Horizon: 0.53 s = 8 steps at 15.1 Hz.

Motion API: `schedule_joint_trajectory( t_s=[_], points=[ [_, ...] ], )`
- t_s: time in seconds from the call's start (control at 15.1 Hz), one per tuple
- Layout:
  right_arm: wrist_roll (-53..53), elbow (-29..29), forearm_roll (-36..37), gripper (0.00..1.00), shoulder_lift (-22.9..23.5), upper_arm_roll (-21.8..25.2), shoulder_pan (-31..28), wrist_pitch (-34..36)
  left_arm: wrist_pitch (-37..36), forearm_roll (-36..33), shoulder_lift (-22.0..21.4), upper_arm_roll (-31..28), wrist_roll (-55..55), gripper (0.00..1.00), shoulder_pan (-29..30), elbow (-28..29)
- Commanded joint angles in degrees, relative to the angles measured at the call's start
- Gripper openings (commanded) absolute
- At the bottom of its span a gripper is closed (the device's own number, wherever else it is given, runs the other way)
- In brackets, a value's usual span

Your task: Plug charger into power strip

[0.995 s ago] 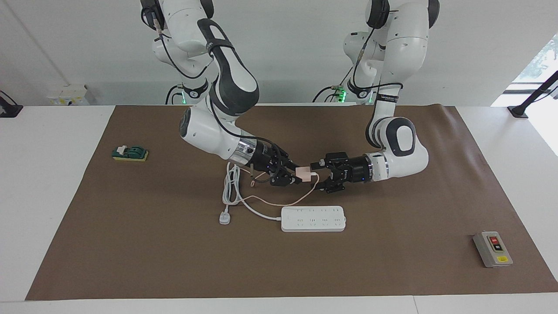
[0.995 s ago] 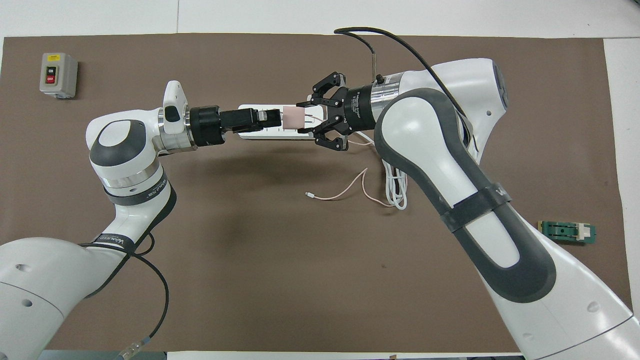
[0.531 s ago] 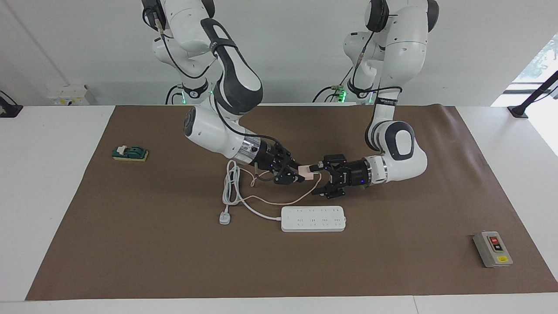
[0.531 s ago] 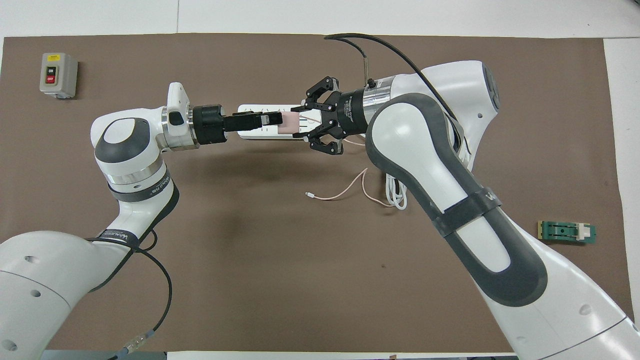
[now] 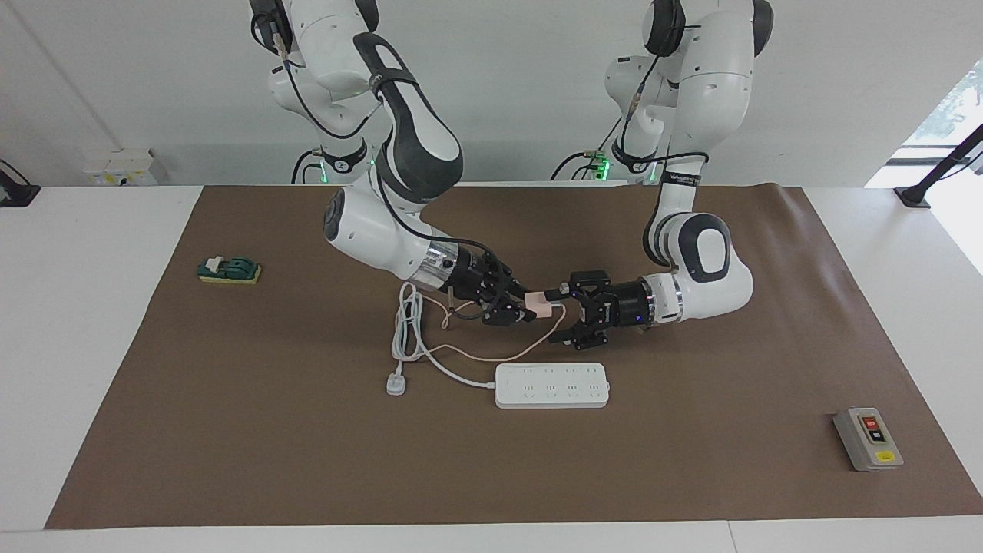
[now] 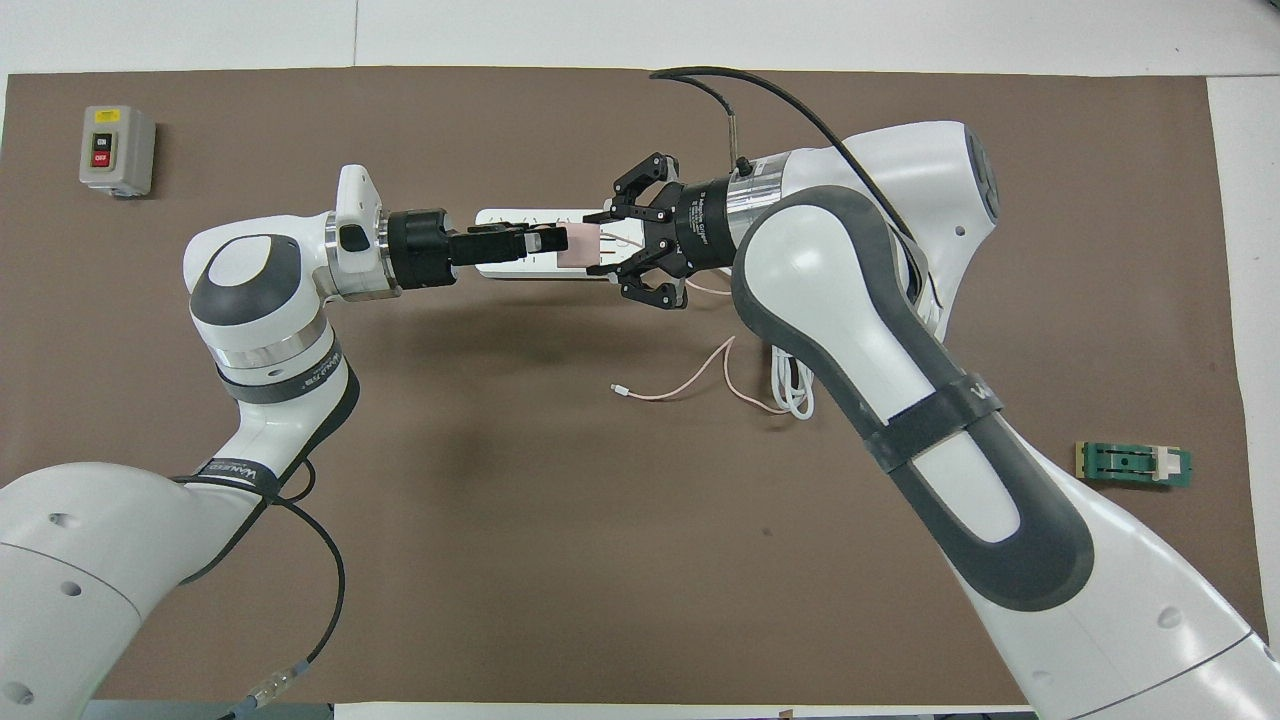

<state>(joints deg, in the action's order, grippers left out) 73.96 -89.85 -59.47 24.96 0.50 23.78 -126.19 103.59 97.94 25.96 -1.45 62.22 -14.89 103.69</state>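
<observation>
Pale-pink cube charger held in the air over brown mat, thin pink cable trailing down to bench. Clenched in right claw from 9 o'clock in facing view; left claw at 3 o'clock, fingers spread wide around cube's other end, contact unclear. White power strip flat on mat, at 6 o'clock from charger, sockets up, none occupied.
</observation>
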Motion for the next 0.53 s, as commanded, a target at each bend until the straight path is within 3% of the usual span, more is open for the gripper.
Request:
schedule_joint_trajectory(
  t_s=[0.0, 0.46],
  points=[
    [1.80, 0.91, 1.11, 0.00, 0.52, 0.11, 0.04, 0.15, 0.03, -0.47, -2.49, -0.57, 0.89, 1.00, -1.28, 1.95],
    [1.71, 0.91, 1.11, 0.00, 0.52, 0.11, 0.04, 0.15, -0.58, -0.47, -2.50, -0.66, 0.80, 1.00, -0.94, 2.48]
  ],
)
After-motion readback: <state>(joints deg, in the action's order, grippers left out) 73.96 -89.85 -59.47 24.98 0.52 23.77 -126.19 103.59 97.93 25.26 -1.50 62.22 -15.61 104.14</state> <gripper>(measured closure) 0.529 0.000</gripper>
